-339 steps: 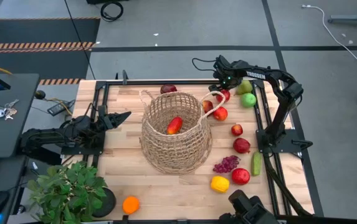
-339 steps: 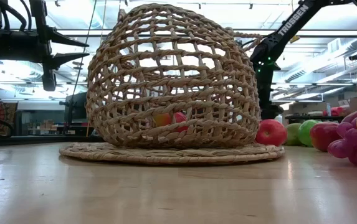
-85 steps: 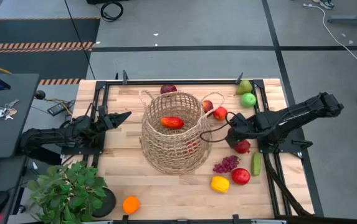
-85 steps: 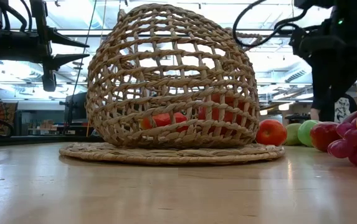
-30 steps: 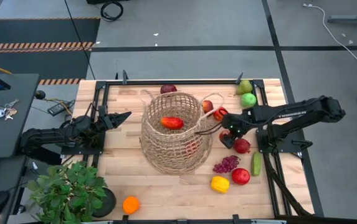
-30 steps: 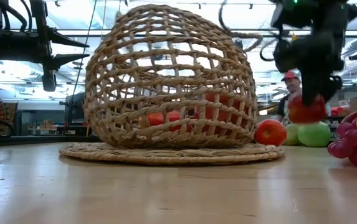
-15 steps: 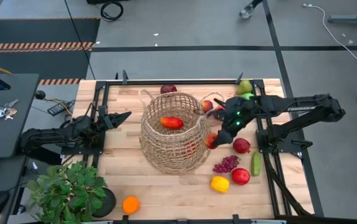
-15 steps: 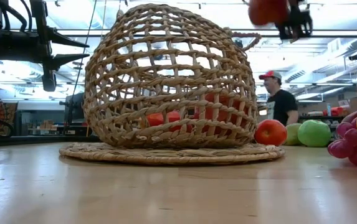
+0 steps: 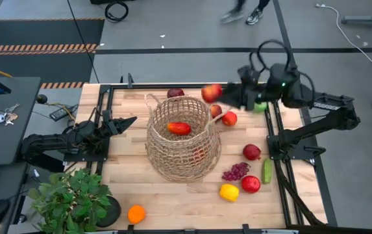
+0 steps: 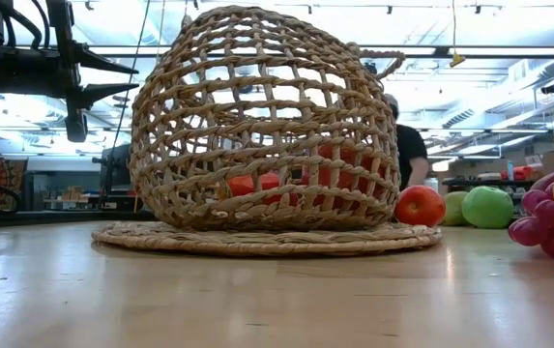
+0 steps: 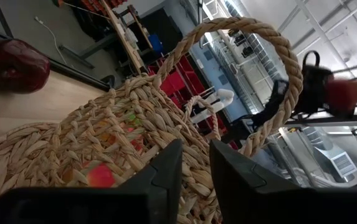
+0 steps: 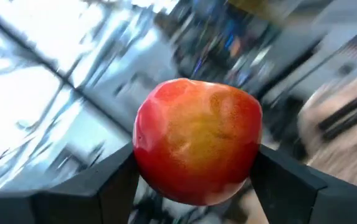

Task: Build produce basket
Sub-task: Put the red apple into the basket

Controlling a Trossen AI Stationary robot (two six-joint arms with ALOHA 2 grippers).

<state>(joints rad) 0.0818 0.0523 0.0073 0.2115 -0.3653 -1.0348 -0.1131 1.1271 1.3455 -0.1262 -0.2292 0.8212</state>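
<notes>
The tan wicker basket [image 9: 182,138] stands mid-table on its flat base, with a red pepper [image 9: 179,128] and other red produce [image 10: 339,172] inside. My right gripper [image 9: 215,93] is raised high over the basket's far right rim, shut on a red apple [image 12: 197,140]. My left gripper [image 9: 131,120] waits partly open, level, just left of the basket and clear of it. More produce lies on the table to the right: apples [image 9: 229,118], purple grapes [image 9: 235,171], a cucumber [image 9: 266,171], a yellow bell pepper. My right gripper pinches the red apple by two opposite sides [image 12: 142,155] between its two fingers [image 12: 106,183]. The fingers lie about level and come from the table's right side. The apple is lifted well clear of the table and the basket.
A dark red apple [image 9: 175,93] lies behind the basket at the far edge. An orange [image 9: 136,213] and a potted green plant [image 9: 72,198] are at the near left. A woven mat [image 10: 267,237] lies under the basket. A person [image 10: 407,150] stands beyond the table.
My right gripper has risen from just above the table at the basket's right side to high above its far right rim. It carries the red apple along. It has tipped from pointing down to about level. The basket and my left arm have stayed put.
</notes>
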